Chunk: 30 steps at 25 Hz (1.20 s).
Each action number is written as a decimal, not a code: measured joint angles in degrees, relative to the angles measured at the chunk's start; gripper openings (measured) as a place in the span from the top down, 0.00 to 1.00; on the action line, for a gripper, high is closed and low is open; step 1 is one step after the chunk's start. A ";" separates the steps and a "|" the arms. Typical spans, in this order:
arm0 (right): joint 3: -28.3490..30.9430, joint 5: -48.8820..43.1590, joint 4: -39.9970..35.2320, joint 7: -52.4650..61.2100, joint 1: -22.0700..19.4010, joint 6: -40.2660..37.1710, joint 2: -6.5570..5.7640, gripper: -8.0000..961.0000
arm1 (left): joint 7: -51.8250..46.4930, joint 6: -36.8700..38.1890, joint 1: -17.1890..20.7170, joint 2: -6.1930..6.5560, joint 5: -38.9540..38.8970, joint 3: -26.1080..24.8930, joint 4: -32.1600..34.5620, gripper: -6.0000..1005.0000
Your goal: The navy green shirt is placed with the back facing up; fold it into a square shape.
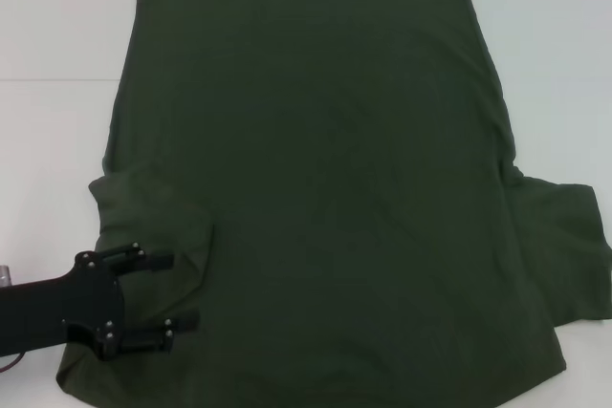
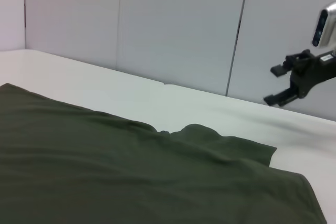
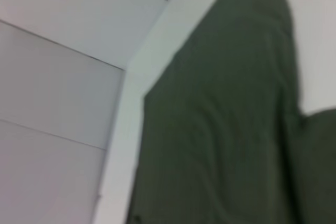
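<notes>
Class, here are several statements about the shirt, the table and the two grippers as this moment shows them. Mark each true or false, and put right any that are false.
1. The navy green shirt lies spread on the white table. True.
2. The left gripper is over the shirt's left sleeve, fingers apart. True.
3. "FREE!" lettering shows on the upward side. False: that side is plain.
4. The right gripper clamps the right sleeve. False: it hangs open in the air beyond the shirt.
5. The shirt is folded into a square. False: both sleeves stick out.
</notes>
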 joint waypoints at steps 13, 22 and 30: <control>-0.46 -10.91 2.59 4.68 2.12 8.29 -0.33 0.13 | 0.62 -0.31 -0.70 -0.26 0.00 -0.06 -0.12 0.17; -2.81 -10.99 4.40 5.09 3.56 11.72 0.11 0.14 | 0.65 -0.36 -0.91 -0.28 0.00 -0.09 -0.34 0.17; -5.46 -11.02 5.87 4.89 4.47 14.26 0.34 0.15 | 0.65 -0.12 -0.86 -0.36 0.01 -0.09 -0.44 0.17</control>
